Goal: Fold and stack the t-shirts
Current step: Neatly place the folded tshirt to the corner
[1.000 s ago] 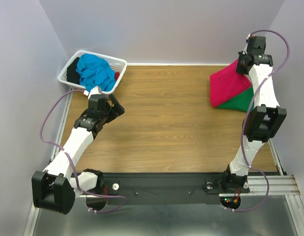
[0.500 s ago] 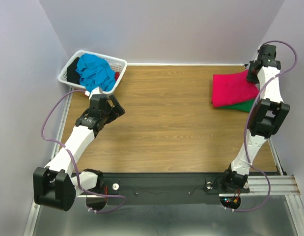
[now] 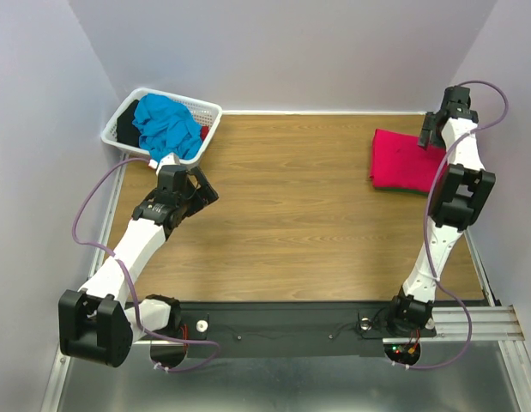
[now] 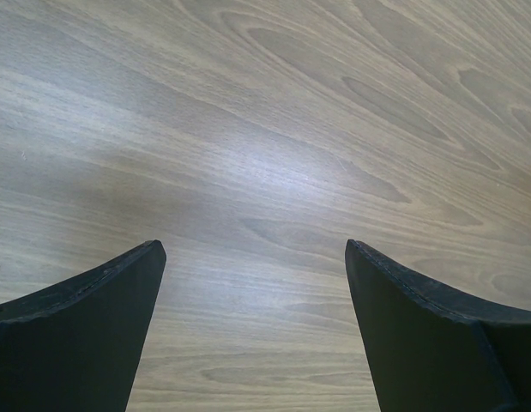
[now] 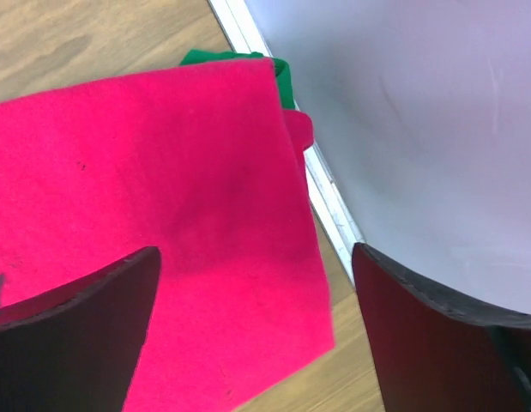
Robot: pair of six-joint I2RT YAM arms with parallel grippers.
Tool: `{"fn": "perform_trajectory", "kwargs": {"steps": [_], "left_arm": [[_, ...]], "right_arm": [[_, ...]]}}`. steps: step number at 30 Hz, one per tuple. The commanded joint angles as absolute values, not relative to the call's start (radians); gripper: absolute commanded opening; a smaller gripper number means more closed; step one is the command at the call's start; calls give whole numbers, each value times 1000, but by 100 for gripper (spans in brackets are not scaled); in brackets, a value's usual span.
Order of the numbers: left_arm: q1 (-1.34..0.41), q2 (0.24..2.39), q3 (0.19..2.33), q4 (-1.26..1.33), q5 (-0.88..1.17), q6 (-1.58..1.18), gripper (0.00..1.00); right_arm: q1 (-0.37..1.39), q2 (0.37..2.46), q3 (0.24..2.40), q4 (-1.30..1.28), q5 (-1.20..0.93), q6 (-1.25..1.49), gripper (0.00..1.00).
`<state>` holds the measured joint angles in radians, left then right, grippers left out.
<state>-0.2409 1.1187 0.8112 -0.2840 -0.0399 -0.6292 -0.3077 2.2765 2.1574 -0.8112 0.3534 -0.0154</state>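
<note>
Right pincer (image 5: 254,251) now stands wide, with nothing between its jaws. A second ago it was pinched narrow on a corner of the pink shirt (image 3: 402,159) and held that corner high, so the cloth hung like a tent over the green shirt (image 5: 282,77). Half a second ago the pink cloth had come down nearly flat, with a strip of green showing at its near edge. Now the pincer has let go and hovers just above the far right corner of the pile, close to the wall (image 5: 419,129).

From above, the pink shirt lies folded and flat at the far right of the table (image 3: 291,206), covering the green one except for a thin strip at the near edge. The wrist view also shows a small green tip poking out at the far corner beside the table's edge.

Left pincer (image 4: 255,245) has not moved in this second. It is also spread wide and empty, hanging over bare wood just in front of the basket (image 3: 209,107).

For the task this looks like one stacking step finished: two shirts are folded and piled, pink on green. The blue shirt (image 3: 166,124) sits crumpled in the basket at the far left corner, over some darker cloth I cannot identify. It is probably next, and the left pincer is nearest to it.
</note>
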Motion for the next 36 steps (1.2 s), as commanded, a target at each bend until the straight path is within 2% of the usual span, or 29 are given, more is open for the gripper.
{"fn": "perform_trajectory", "kwargs": {"steps": [1,8,14,16,19,23,28,36], "left_arm": [[-241,1103,827,-301,-57,-624,98],[-241,1065,828,-325,-43,-634,98],[-242,1000,784,-367,-55,-661,98],[-241,962,763,-377,-61,-670,98],[-242,908,749,-397,-75,-683,98],[-241,830,715,-425,-109,-707,98],[-241,755,674,-449,-126,-733,98],[-241,663,649,-439,-141,-755,99]], "right_arm": [[-313,2211,2198,-764,355,-9,100],[-279,1961,2010,-759,144,69,100],[-206,1624,1550,-651,57,265,100],[-203,1459,1360,-586,-52,314,100],[-202,1256,1203,-539,-132,336,100],[-202,1057,982,-538,-127,360,100],[-202,881,851,-537,-117,420,100],[-202,798,772,-537,-109,397,100]]}}
